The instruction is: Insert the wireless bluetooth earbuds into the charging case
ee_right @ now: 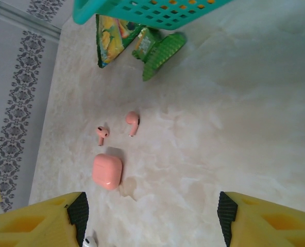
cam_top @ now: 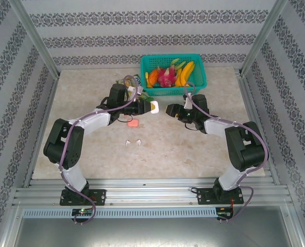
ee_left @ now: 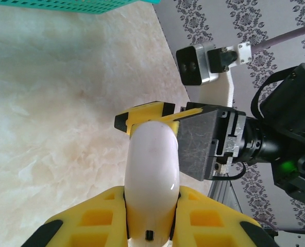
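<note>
My left gripper (cam_top: pixel 146 107) is shut on a white charging case (cam_top: pixel 154 107), held off the table; in the left wrist view the case (ee_left: pixel 152 164) stands clamped between the yellow fingers (ee_left: pixel 90 218). My right gripper (cam_top: pixel 169 110) faces it from the right, open, with nothing between its fingers (ee_right: pixel 49 221). On the table lie a closed pink charging case (ee_right: pixel 107 171) and two pink earbuds (ee_right: pixel 101 133) (ee_right: pixel 132 121). Two white earbuds (cam_top: pixel 126 143) (cam_top: pixel 138 142) lie nearer the arm bases. One white earbud (ee_right: pixel 89 242) peeks by the right gripper's left finger.
A teal basket (cam_top: pixel 201 77) holding toy fruit stands at the back centre. Two snack packets (ee_right: pixel 114 36) (ee_right: pixel 160 49) lie just in front of it. The metal frame and patterned walls enclose the marble table (cam_top: pixel 193 149).
</note>
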Robot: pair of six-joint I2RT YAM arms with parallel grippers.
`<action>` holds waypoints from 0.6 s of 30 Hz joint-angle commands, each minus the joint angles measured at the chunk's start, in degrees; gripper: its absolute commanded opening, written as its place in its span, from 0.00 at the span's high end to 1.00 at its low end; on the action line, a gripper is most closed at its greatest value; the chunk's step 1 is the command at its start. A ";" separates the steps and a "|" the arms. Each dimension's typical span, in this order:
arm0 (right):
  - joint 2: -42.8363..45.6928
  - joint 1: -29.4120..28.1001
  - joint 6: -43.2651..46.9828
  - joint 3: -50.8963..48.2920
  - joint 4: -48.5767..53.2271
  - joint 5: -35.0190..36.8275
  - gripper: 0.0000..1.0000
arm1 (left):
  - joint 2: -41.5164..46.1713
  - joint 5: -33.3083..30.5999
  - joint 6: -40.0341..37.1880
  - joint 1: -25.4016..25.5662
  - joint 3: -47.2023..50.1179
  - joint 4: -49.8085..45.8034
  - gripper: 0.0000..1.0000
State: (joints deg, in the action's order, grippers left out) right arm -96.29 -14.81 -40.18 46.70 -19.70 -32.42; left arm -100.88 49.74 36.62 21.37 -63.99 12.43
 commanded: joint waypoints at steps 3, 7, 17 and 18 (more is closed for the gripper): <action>4.32 0.88 0.22 -2.22 -2.56 -2.60 0.30 | 1.14 1.42 -0.52 0.47 -1.37 1.45 0.98; 6.16 -0.18 0.88 -0.89 -1.59 -5.43 0.30 | 0.28 1.54 0.31 0.55 -1.56 2.44 0.98; 4.66 -5.26 1.69 4.99 0.46 -4.93 0.30 | -0.46 1.19 0.36 0.99 -2.64 1.88 0.98; 4.31 -5.68 1.69 5.32 0.46 -4.85 0.30 | -0.54 1.19 0.38 1.03 -2.76 1.90 0.98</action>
State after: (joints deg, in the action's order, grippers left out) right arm -91.07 -19.79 -39.88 50.00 -19.11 -36.21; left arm -100.92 49.71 36.67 21.65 -64.86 12.43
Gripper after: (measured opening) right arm 0.704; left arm 0.209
